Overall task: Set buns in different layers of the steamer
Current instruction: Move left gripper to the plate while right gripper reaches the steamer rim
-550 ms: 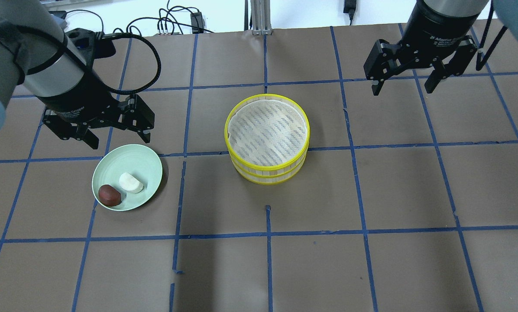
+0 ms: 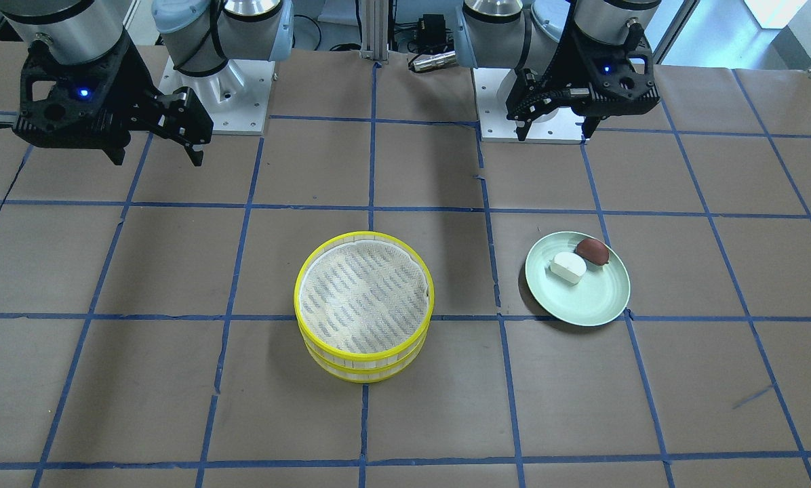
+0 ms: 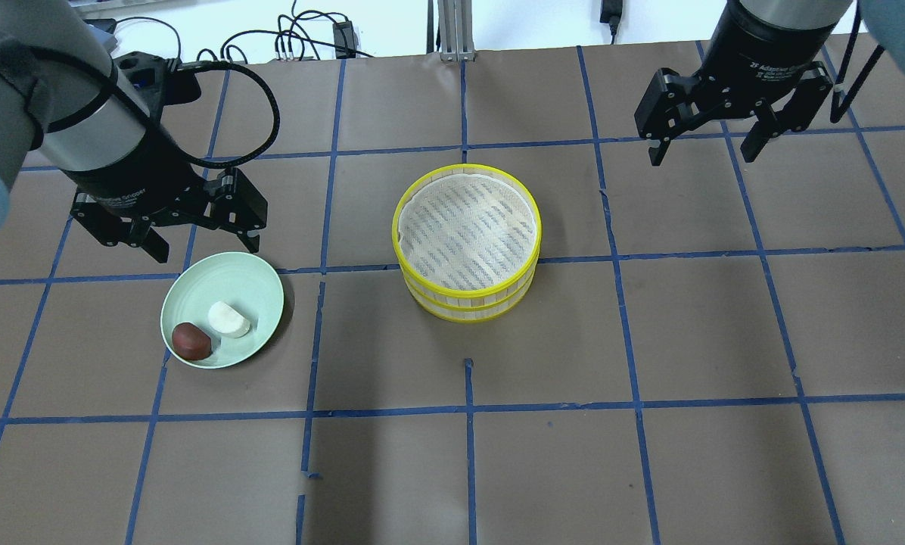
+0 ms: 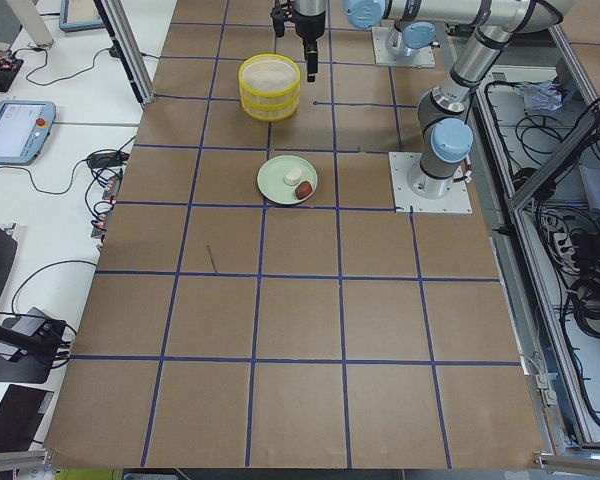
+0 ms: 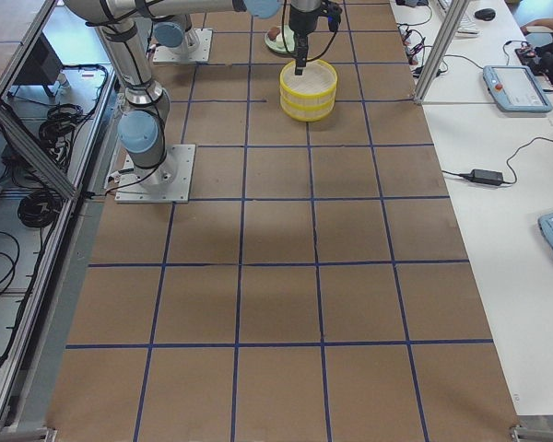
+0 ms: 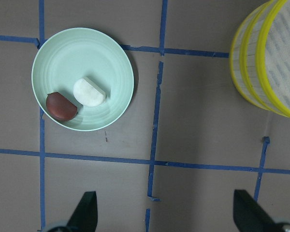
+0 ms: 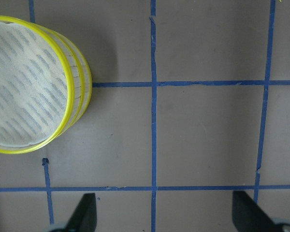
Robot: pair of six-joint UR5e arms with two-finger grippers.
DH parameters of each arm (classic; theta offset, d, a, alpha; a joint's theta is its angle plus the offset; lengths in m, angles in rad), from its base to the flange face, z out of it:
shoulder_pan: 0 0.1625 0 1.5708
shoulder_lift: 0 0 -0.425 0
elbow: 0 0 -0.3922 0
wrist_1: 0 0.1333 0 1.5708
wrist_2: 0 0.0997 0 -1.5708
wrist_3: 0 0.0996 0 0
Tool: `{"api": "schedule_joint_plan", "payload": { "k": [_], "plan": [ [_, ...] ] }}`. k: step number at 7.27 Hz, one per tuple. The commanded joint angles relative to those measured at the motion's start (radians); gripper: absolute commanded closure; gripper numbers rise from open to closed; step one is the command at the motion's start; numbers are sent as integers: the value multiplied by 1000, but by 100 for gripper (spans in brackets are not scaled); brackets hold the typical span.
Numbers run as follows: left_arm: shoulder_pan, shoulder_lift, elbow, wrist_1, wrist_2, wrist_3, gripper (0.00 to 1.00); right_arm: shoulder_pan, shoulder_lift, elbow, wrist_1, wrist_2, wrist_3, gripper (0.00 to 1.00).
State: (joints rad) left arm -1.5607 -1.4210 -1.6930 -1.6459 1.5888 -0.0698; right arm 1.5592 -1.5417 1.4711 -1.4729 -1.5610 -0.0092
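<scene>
Brown gridded table (image 3: 649, 469), yellow-rimmed two-tier steamer (image 3: 467, 241), white mesh floor

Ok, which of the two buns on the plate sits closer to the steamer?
The white bun; the reddish-brown bun lies on its far side from the steamer, near the plate rim.

**Steamer mid-table, plate to the robot's left**

On your tabletop (image 3: 725, 341), the steamer (image 2: 365, 354) stands near the middle, its upper layer (image 3: 464, 168) stacked on the lower layer (image 3: 464, 312). The plate (image 3: 254, 278) lies well apart on the robot's left. In it, the first bun (image 3: 228, 319) lies steamer-side and the second bun (image 3: 191, 341) just beside it, nearer the robot.
</scene>
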Motion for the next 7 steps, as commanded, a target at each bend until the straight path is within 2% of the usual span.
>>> {"api": "schedule_joint_plan", "payload": {
  "k": [1,2,3,5,6,7],
  "plan": [
    [7,-1,-8,-31,31,33,0,30,84,-2,-106,6,21,0],
    [8,-12,-36,-35,39,30,0,88,160,-2,-189,10,47,0],
    [28,-18,-92,-10,106,39,0,157,232,12,-279,7,117,0],
    [182,-39,-189,116,112,187,0,205,314,117,-484,9,170,0],
    [203,-126,-198,173,114,192,0,208,330,158,-560,9,192,0],
    [203,-270,-189,314,115,186,0,209,333,166,-569,9,193,1]
  ]
}}
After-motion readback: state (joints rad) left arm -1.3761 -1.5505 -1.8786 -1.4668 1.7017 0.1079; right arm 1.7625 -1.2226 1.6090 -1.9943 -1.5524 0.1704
